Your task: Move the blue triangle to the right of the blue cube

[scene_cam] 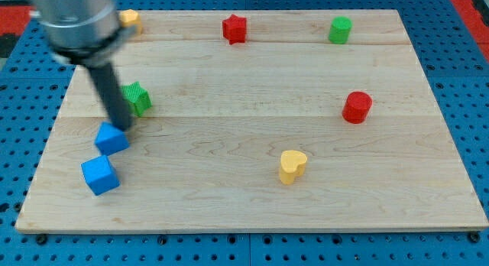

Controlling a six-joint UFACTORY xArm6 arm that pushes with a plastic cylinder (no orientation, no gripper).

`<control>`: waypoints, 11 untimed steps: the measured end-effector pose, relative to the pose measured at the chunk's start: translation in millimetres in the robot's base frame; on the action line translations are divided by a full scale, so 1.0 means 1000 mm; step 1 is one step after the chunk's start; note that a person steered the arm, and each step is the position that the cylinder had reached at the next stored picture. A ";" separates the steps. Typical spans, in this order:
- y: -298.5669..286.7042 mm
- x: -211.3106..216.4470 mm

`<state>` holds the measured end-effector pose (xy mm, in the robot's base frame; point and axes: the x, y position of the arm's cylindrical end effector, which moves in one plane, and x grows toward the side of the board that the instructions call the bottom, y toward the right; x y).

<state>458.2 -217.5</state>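
Note:
The blue triangle [111, 138] lies near the left edge of the wooden board [252, 197]. The blue cube [100, 175] sits just below it and slightly to the left, almost touching. My tip [122, 127] is at the triangle's upper right edge, touching or nearly touching it. The dark rod rises from there toward the view's top left.
A green block [137, 98] sits just right of the rod. A yellow block [130, 19] is at the top left, partly hidden by the arm. A red star [234, 28], green cylinder [341, 30], red cylinder [357, 107] and yellow heart [292, 166] lie elsewhere.

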 end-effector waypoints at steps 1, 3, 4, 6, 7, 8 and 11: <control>-0.042 0.006; 0.045 0.052; 0.012 0.021; 0.126 0.024; 0.164 0.036; 0.115 -0.002; 0.186 0.064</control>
